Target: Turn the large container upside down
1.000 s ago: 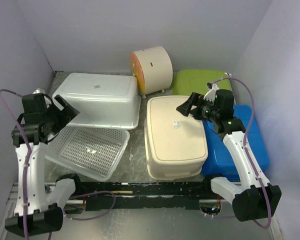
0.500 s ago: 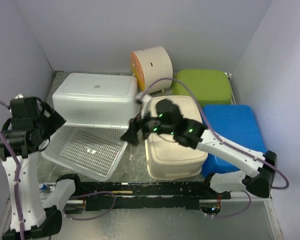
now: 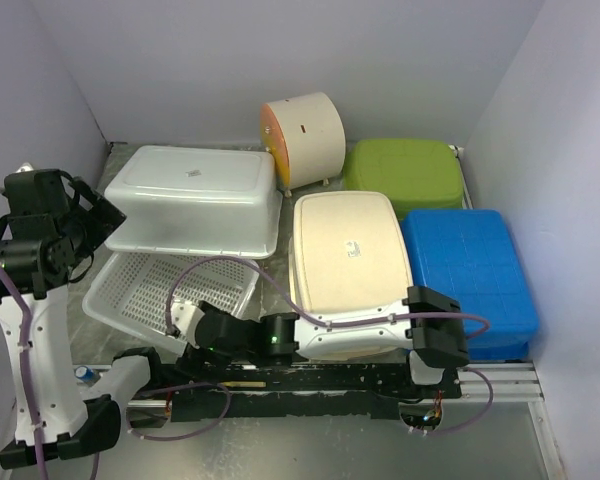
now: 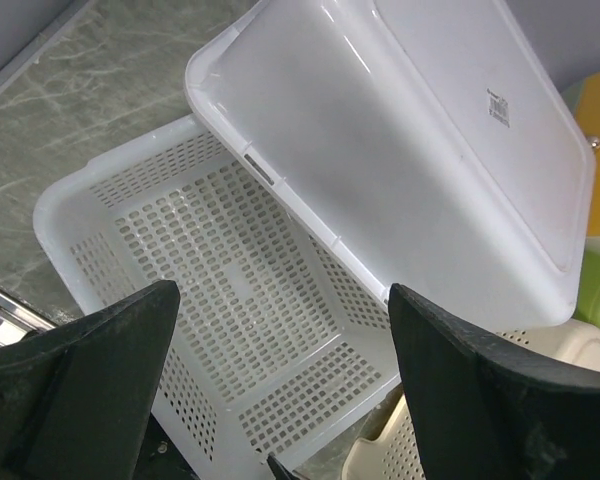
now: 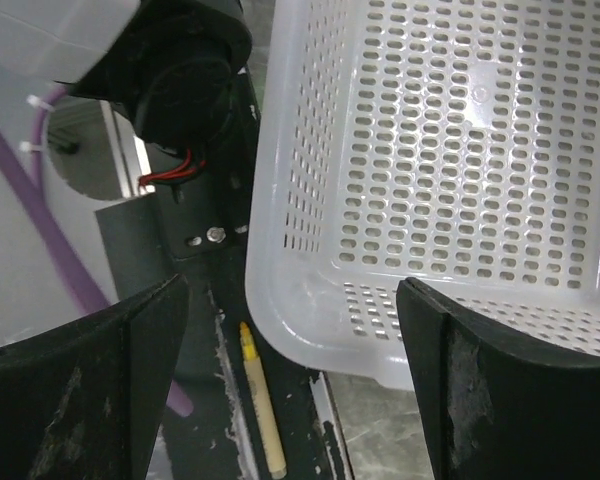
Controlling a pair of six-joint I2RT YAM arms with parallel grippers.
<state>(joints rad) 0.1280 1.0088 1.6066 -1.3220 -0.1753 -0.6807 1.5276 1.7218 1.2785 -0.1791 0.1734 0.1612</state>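
Right pincer [image 5: 290, 300] lower (beside basket [image 5: 460, 150])

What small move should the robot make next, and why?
Probably ease the right gripper onto the basket's near rim and close: the basket sits open side up, and that gripper is open, empty, with the rim just ahead of it.
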